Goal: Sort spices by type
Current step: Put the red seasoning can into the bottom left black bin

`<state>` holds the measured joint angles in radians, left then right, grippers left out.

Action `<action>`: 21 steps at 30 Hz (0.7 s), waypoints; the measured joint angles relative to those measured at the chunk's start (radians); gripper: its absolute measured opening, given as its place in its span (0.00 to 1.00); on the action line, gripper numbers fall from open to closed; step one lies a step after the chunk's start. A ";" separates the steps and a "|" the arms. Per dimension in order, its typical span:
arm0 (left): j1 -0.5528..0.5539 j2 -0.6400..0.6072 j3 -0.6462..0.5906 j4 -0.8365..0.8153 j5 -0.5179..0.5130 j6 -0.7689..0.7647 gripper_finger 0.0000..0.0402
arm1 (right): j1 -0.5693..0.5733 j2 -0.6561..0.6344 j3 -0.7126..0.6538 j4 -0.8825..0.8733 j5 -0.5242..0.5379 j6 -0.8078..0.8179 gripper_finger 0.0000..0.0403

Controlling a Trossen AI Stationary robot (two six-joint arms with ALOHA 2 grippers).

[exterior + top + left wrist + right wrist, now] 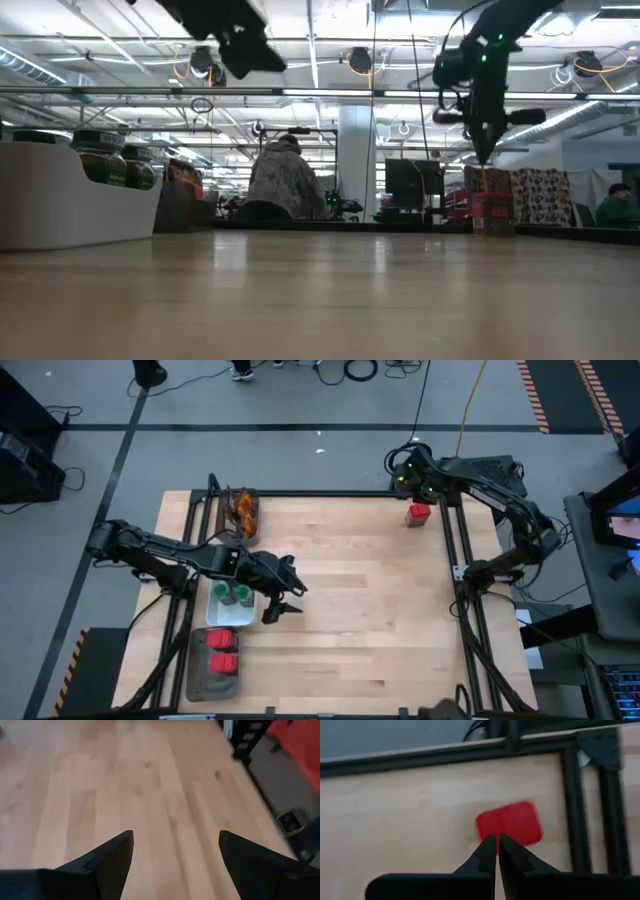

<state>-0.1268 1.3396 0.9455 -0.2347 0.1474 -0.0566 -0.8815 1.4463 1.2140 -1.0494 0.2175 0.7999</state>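
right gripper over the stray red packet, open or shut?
Shut. In the right wrist view the right gripper has its two dark fingertips pressed together, nothing between them, above the red boxy packet lying on the table.

The bench is left bare across its middle and right. Passage is blocked on the left by three containers and at the far right corner by one red packet.

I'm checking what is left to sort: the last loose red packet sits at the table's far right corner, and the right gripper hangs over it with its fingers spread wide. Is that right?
Not quite. The red packet does sit loose at the table's far right corner with the right gripper above it, but the right wrist view shows its fingers shut, tips pressed together, not spread wide.
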 joint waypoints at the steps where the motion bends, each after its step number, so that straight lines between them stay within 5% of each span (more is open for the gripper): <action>1: -0.008 0.000 0.000 0.022 -0.001 -0.011 0.73 | -0.012 0.016 0.000 0.005 0.023 0.004 0.00; 7: -0.060 0.000 0.000 0.081 -0.002 -0.066 0.73 | -0.046 0.078 0.000 0.033 0.212 0.062 0.00; 21: -0.084 0.000 0.000 0.095 -0.056 -0.200 0.73 | -0.161 0.248 -0.028 0.210 0.230 -0.044 0.00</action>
<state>-0.2104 1.3396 0.9459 -0.1398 0.0915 -0.2566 -1.0421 1.6948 1.1862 -0.8390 0.4472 0.7555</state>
